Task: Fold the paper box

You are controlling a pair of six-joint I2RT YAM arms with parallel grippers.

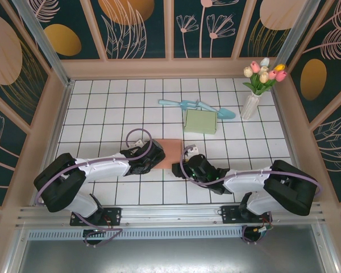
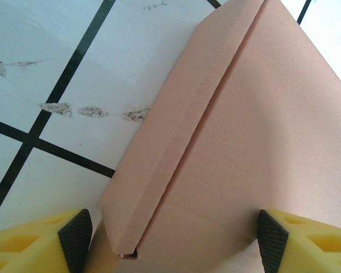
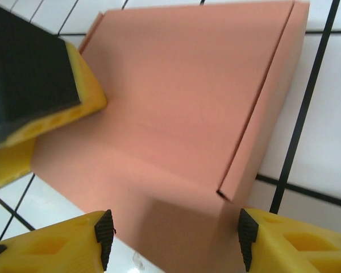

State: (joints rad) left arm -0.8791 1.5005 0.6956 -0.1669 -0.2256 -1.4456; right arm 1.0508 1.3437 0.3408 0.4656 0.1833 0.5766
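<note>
Near the centre of the top view, on the tiled worktop (image 1: 102, 108), the box (image 1: 169, 151) is found already raised: a pink card box with standing side walls and a top panel over them. It is flanked by the left claw (image 1: 150, 154) on its left and the right claw (image 1: 186, 163) at its lower right. Both claws are set wide; in each wrist view the pads (image 2: 74, 242) are spread across the card's near edge, with nothing clamped between them.

The card is judged light, thin and fairly stiff, yet easily dented or bent off its score lines, and likely to slide on the smooth tiles. A hold is best taken at a flap's free edge, close to the crease, while the main panel is pinned by the other claw.

Toward the upper right of the top view, a green box (image 1: 200, 121) is set close to the work, and blue tools (image 1: 196, 106) and a vase (image 1: 250, 107) of tulips (image 1: 265, 73) well apart from it. Nothing is seen in the way but the claws' own crowding.
</note>
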